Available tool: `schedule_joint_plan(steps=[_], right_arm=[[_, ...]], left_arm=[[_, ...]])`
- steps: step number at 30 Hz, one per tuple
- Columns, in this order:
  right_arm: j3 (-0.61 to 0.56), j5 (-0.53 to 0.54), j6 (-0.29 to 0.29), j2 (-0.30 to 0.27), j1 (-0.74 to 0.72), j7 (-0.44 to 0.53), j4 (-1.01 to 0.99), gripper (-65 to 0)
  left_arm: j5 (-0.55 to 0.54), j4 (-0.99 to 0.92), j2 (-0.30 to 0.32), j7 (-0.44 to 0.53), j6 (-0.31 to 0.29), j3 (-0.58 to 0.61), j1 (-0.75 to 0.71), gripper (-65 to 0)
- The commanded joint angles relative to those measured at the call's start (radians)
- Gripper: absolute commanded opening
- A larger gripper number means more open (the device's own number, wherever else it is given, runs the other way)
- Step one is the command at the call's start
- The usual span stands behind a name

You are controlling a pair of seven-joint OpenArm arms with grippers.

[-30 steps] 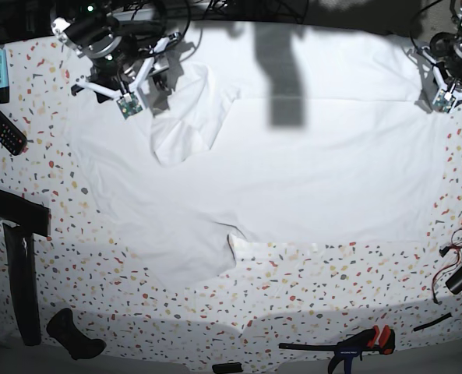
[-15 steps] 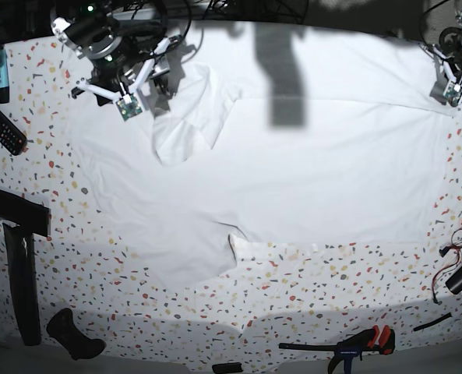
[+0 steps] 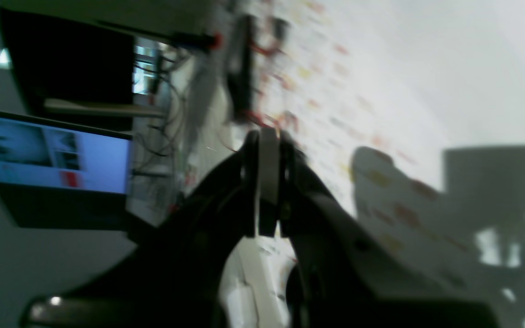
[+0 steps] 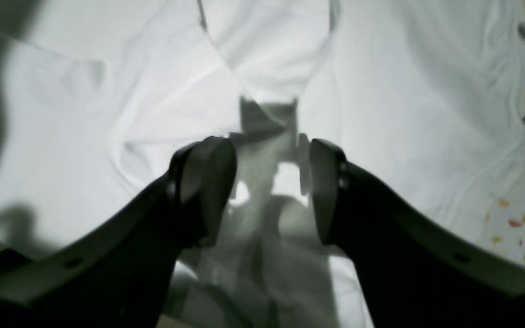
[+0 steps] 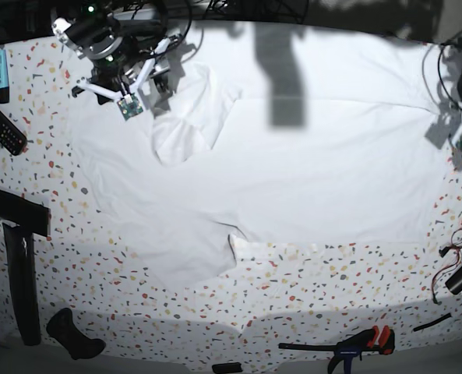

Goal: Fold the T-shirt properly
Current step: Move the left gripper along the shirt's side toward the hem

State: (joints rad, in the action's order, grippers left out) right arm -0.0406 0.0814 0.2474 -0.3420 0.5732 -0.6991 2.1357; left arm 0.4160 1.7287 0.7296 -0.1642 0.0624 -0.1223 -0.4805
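The white T-shirt [image 5: 308,164] lies spread over most of the speckled table [image 5: 308,288]. One sleeve part is folded over at the upper left [image 5: 188,117], and another flap reaches toward the front [image 5: 180,257]. My right gripper [image 5: 159,84] is at the shirt's upper left. In the right wrist view it [image 4: 267,182] is open and empty, high above wrinkled cloth [image 4: 267,50]. My left gripper [image 5: 458,134] is at the table's right edge, off the shirt. In the blurred left wrist view it [image 3: 266,182] is shut, with nothing seen in it.
A remote [image 5: 1,125] and a blue marker [image 5: 1,70] lie at the left edge. Black parts [image 5: 24,273] lie at the front left. A clamp [image 5: 355,343] is at the front. Cables [image 5: 456,257] are at the right, and a monitor [image 3: 53,155] stands beyond the table.
My left arm has swung from the shirt's upper right corner down along the right edge, away from the cloth. My right arm and the shirt have hardly moved.
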Motion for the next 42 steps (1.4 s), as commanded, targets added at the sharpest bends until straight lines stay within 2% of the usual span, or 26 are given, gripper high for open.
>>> schedule_joint_plan(steps=[1,3,4,5,6,8,10,13,17,24,28,31,34,36,40,42], right_arm=[[0.002,-0.002,-0.001,-0.004,0.003,-0.002,0.018,-34.9],[0.002,-0.002,-0.001,-0.004,0.003,-0.045,0.018,-34.9],[0.002,-0.002,-0.001,-0.004,0.003,-0.058,0.018,-34.9],[0.002,-0.002,-0.001,-0.004,0.003,-0.068,0.018,-34.9],[0.002,-0.002,-0.001,-0.004,0.003,-0.072,0.018,-34.9],[0.002,-0.002,-0.001,-0.004,0.003,-0.074,0.018,-34.9],[0.002,0.002,-0.001,-0.004,0.003,-0.073,0.018,-34.9],[0.002,0.002,-0.001,-0.004,0.003,-0.074,0.018,-34.9],[0.002,0.002,-0.001,-0.004,0.003,-0.075,0.018,-34.9],[0.002,0.002,-0.001,-0.004,0.003,-0.076,0.018,-34.9],[0.002,0.002,-0.001,-0.004,0.003,-0.074,0.019,-34.9],[0.002,0.002,-0.001,-0.004,0.003,-0.074,0.019,-34.9],[0.002,0.002,-0.001,-0.004,0.003,-0.077,0.019,-34.9],[0.002,0.002,-0.001,-0.004,0.003,-0.082,0.019,-34.9],[0.002,0.002,-0.001,-0.004,0.003,-0.095,0.019,-34.9],[0.002,0.002,-0.001,-0.004,0.004,-0.096,0.019,-34.9]], left_arm=[[-0.024,0.016,0.032,-0.001,0.014,-0.01,0.036,-56.8],[-0.1,0.016,0.048,-0.028,0.004,-0.01,0.1,-39.5],[-0.136,0.016,0.053,-0.046,0.004,-0.01,0.132,-33.5],[-0.168,0.016,0.056,-0.087,0.0,-0.01,0.171,-31.0],[-0.206,0.016,0.055,-0.157,-0.031,-0.01,0.22,-31.1],[-0.335,0.007,0.055,-0.289,-0.158,-0.01,0.332,-31.1],[-0.487,-0.02,0.055,-0.357,-0.289,-0.01,0.441,-31.1],[-0.727,-0.095,0.055,-0.421,-0.418,-0.01,0.6,-31.1],[-0.938,-0.291,0.051,-0.48,-0.529,-0.008,0.786,-31.1],[-1.17,-0.719,0.034,-0.522,-0.663,-0.008,0.997,-31.1],[-1.177,-0.9,-0.024,-0.523,-0.726,-0.008,1.069,-31.1],[-1.107,-0.999,-0.097,-0.499,-0.753,-0.008,1.107,-31.1],[-0.966,-1.081,-0.175,-0.407,-0.755,-0.008,1.133,-31.1],[-0.911,-1.131,-0.213,-0.338,-0.755,-0.008,1.142,-31.1],[-0.894,-1.227,-0.23,-0.222,-0.751,-0.008,1.159,-31.1],[-0.837,-1.266,-0.23,-0.158,-0.729,-0.008,1.165,-31.1]])
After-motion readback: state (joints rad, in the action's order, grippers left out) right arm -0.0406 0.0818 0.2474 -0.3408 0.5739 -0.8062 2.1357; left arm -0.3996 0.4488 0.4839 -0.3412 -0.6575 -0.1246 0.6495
